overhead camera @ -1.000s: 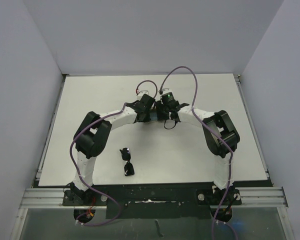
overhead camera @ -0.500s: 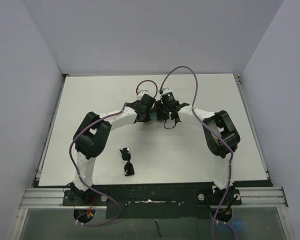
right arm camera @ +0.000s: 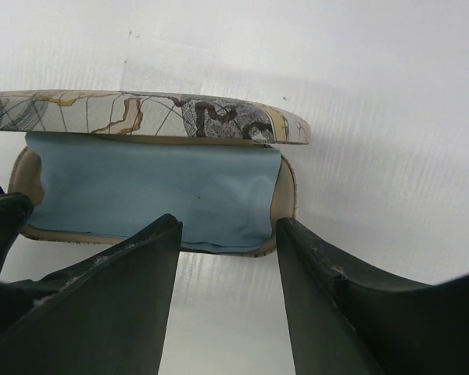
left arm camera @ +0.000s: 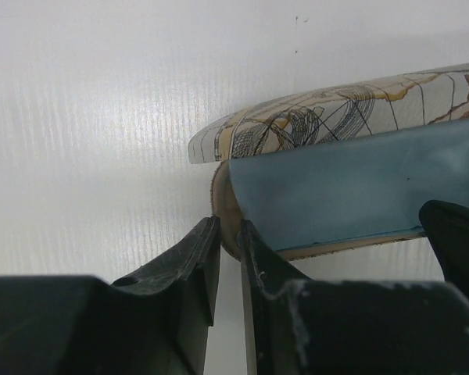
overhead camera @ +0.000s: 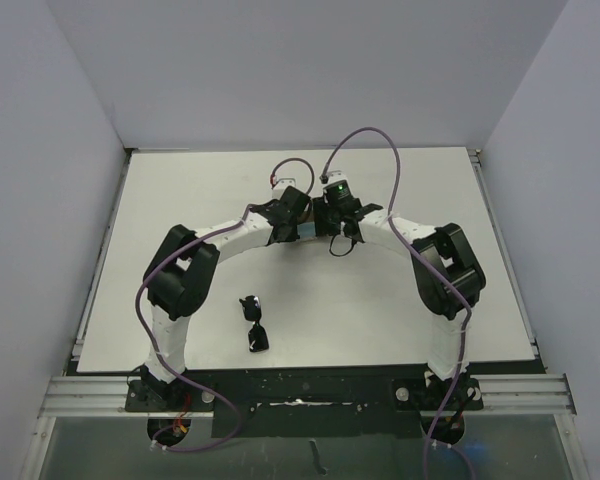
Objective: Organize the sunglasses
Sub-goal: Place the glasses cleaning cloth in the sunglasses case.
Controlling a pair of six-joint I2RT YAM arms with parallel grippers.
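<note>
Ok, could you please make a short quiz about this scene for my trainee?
1. True or false: the sunglasses lie inside the open case.
2. What lies in the case? A) a light blue cloth B) a red sponge C) a key
3. Which claw is open, and what does the other one pinch?
Key: 1 false, they lie on the table. 2 A. 3 The right claw is open; the left claw pinches the case's rim.

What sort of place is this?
Probably a lab test cell: white table boxed by plain grey walls, arms bolted to an aluminium rail, with sunglasses and a patterned case as props.
</note>
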